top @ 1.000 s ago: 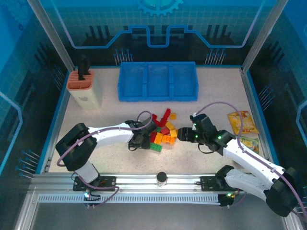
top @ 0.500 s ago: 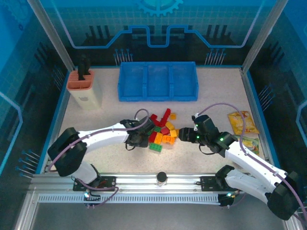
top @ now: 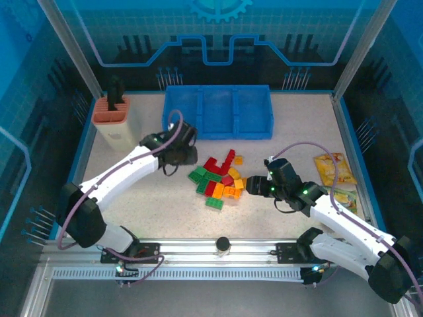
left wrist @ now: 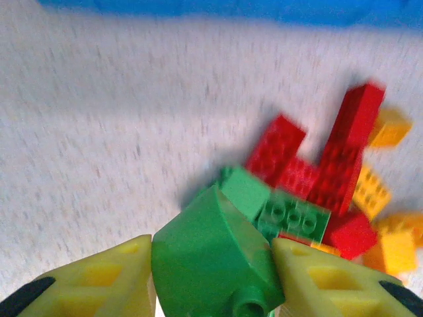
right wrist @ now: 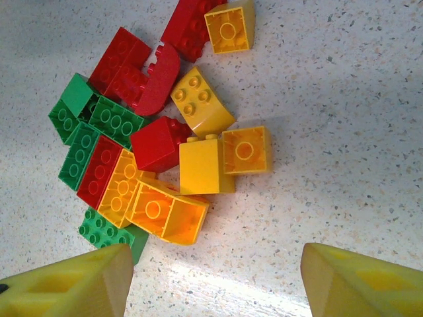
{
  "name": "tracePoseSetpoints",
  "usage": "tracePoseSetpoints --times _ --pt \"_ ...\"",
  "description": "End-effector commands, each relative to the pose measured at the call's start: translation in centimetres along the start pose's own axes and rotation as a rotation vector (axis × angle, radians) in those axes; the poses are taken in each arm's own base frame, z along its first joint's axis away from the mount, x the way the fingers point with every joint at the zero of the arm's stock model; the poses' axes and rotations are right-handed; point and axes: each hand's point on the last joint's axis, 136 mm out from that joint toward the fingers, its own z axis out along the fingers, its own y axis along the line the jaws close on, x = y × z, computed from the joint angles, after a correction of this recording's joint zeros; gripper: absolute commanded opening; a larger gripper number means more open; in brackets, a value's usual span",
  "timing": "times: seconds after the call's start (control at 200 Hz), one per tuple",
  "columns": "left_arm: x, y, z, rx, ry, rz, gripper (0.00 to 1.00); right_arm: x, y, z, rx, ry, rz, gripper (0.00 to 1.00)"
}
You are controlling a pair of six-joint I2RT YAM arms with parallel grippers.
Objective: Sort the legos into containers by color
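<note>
Green rounded plastic brick (left wrist: 208,254) sits clamped in my left fingers (top: 178,156) near the shallow blue plastic tray (top: 218,135), so next I'd carry it over a compartment and let go; my right fingers (top: 252,185) gape empty by the pile of red, green and yellow bricks (top: 221,181).

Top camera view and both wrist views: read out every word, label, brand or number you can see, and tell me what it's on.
No text can be read clearly anywhere.
Yellow snack packets: printed design, lettering too small to read.
Bricks: no legible marks on the studs.
Gear outline on the back wall: a sign only, no words.
</note>
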Motion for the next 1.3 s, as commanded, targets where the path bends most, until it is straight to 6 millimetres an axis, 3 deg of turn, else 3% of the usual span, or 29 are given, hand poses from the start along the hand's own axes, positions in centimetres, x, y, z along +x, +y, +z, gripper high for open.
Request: tracePoseSetpoints --times 0.0,0.25,0.49,0.595,0.65,0.69,0.735,0.855,0.945,1.071,1.111,1.186,1.296 --pt "-4.3 1.1 0.4 -0.03 -0.035 0.019 0.43 0.1 0.1 0.0 -0.018 0.01 0.022 0.69" --pt "-12.3 2.6 5.3 -0.032 -0.043 -0.092 0.43 0.4 0.4 -0.4 -0.036 0.023 0.016 0.68" --pt "-15.1 3.1 11.3 -0.052 0.012 -0.111 0.44 0.9 0.5 -0.7 -0.049 0.03 0.018 0.68" --pt "-15.6 3.4 12.4 -0.088 0.025 -0.098 0.56 1.2 0.6 -0.8 -0.058 0.039 0.012 0.69" --pt "-15.8 3.4 12.4 -0.091 0.033 -0.094 0.7 1.3 0.7 -0.8 -0.059 0.042 0.007 0.69" --pt "-16.0 3.2 11.8 -0.086 0.033 -0.096 0.83 1.3 0.8 -0.9 -0.064 0.042 0.001 0.7" --pt "-16.2 2.7 10.4 -0.077 0.025 -0.093 0.89 1.4 1.0 -0.9 -0.071 0.049 -0.008 0.71" --pt "-17.3 -0.3 4.0 -0.032 -0.111 -0.01 0.92 1.7 1.8 -0.9 -0.088 0.064 -0.06 0.73" --pt "-17.0 -1.9 -1.5 0.017 -0.212 0.023 0.93 2.0 2.7 -0.8 -0.1 0.095 -0.129 0.74" --pt "-14.1 -3.4 -7.8 0.128 -0.331 0.045 0.93 2.9 4.1 -0.3 -0.095 0.169 -0.228 0.71" --pt "-12.6 -3.3 -9.0 0.154 -0.352 0.039 0.93 3.2 4.7 -0.1 -0.098 0.193 -0.256 0.71" --pt "-9.2 -2.5 -10.0 0.189 -0.359 0.033 0.92 4.0 6.1 0.4 -0.109 0.235 -0.327 0.75" --pt "-3.7 -0.6 -9.5 0.23 -0.315 0.008 0.92 5.5 8.2 1.5 -0.118 0.289 -0.451 0.81"
